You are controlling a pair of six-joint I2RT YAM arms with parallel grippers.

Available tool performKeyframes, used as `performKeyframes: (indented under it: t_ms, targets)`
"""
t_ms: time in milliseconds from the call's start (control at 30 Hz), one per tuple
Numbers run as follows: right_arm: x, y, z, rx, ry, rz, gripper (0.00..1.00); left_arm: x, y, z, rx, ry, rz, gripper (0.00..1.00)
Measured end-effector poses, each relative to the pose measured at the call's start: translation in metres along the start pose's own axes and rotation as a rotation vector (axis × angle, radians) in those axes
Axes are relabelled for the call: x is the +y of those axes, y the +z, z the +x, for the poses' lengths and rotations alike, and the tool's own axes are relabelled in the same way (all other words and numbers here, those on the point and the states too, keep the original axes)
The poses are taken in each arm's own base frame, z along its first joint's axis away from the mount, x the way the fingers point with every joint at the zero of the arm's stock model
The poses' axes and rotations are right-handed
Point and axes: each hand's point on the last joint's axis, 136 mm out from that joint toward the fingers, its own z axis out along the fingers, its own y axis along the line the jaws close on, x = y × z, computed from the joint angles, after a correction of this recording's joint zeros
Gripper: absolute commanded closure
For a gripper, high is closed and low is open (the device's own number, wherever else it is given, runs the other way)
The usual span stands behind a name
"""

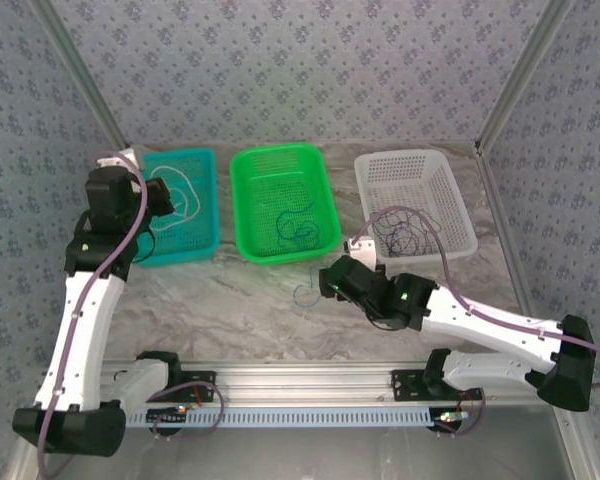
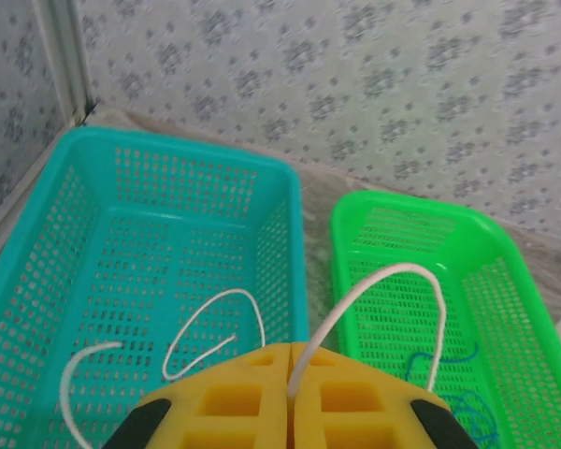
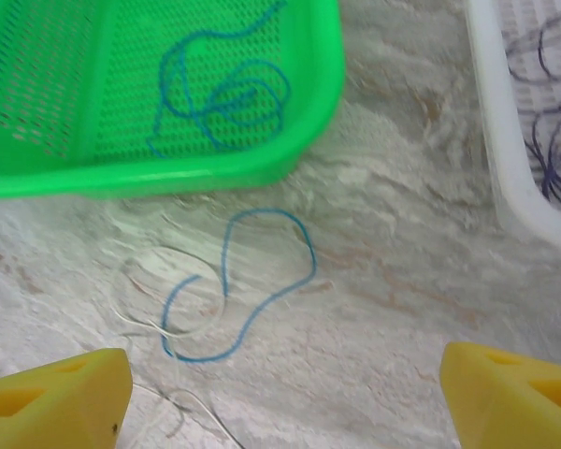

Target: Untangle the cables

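Two yellow fingers (image 2: 234,402) press flat together at the bottom of the left wrist view. The left jaws are closed tight on the white cable (image 2: 397,267), which comes out of the seam between them and arches up across the green basket (image 2: 421,201) at the right of that frame. More pale loops of it show against the floor of the teal basket (image 2: 168,152) at the left. Seen from above, the left arm (image 1: 85,310) reaches up the left side of the frame, and its jaws hover over the teal basket in the upper left, with the white cable looping just beside them.

In the right wrist view the right jaws stand wide apart and hold nothing. One yellow finger (image 3: 56,393) sits in the lower left corner and the other in the lower right. Ahead of them, on the marbled worktop (image 3: 402,281), a blue cable (image 3: 312,262) lies in a loose loop at mid-frame, just below the green basket's near rim. Faint whitish strands overlap the loop's left end. More blue cable is coiled inside the green basket at the upper left; I cannot tell whether it joins the loop on the worktop. A dark cable (image 3: 533,154) lies coiled in the white basket (image 3: 491,103) at the right edge.
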Motion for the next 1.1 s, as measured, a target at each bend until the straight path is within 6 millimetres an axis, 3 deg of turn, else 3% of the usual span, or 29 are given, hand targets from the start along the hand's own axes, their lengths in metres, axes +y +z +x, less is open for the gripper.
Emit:
performKeyframes:
  t_ms: [233,400,667,867,1100]
  targets:
    - [-0.033,0.03,0.046,0.144,0.104,0.073,0.18,0.035,0.039,0.031,0.113,-0.097,-0.05,0.89]
    - [-0.033,0.05,0.062,0.208,0.161,0.073,0.19,0.046,0.052,0.059,0.183,-0.121,-0.077,0.87]
    - [-0.018,0.077,0.079,0.272,0.165,0.063,0.22,0.06,0.063,0.085,0.249,-0.173,-0.112,0.59]
    - [-0.015,0.092,0.091,0.315,0.156,0.078,0.23,0.055,0.058,0.102,0.277,-0.209,-0.076,0.37]
    - [0.0,0.106,0.09,0.322,0.165,0.053,0.26,0.044,0.022,0.103,0.203,-0.215,-0.005,0.18]
